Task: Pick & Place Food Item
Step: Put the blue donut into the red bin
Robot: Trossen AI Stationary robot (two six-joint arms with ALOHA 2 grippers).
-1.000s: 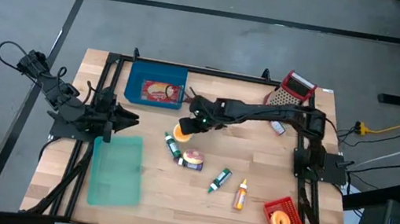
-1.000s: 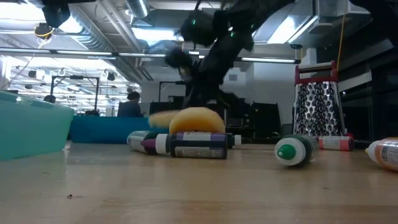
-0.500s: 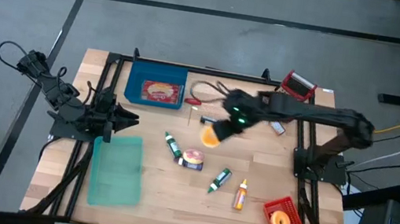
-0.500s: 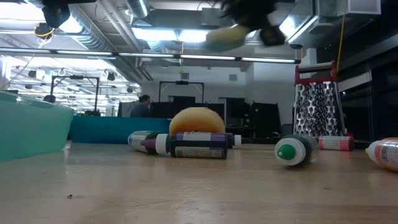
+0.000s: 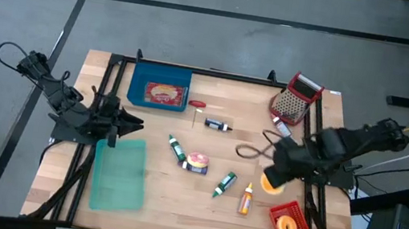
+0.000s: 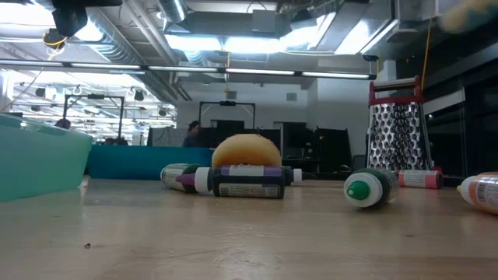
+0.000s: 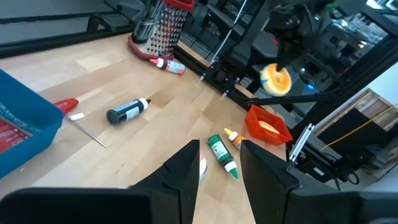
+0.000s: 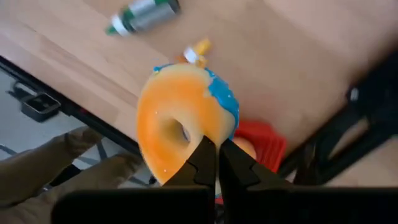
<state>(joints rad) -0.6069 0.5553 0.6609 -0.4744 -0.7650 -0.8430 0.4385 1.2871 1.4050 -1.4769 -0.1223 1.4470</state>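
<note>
Around the red basket [image 5: 291,227] there was little free room: the yellow bottle [image 5: 245,199] and green bottle [image 5: 224,184] lay on its left. The right gripper [image 5: 273,176] with the donut [image 5: 272,181] hung above, just behind the basket. Beyond those bottles lay a pink donut and more bottles.

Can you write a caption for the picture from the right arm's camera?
Right gripper pinching an orange donut with blue icing, above the wooden table.

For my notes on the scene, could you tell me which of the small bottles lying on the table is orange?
The orange bottle, nearest the red basket; the green-capped bottle beside it and most of the others are dark.
</note>
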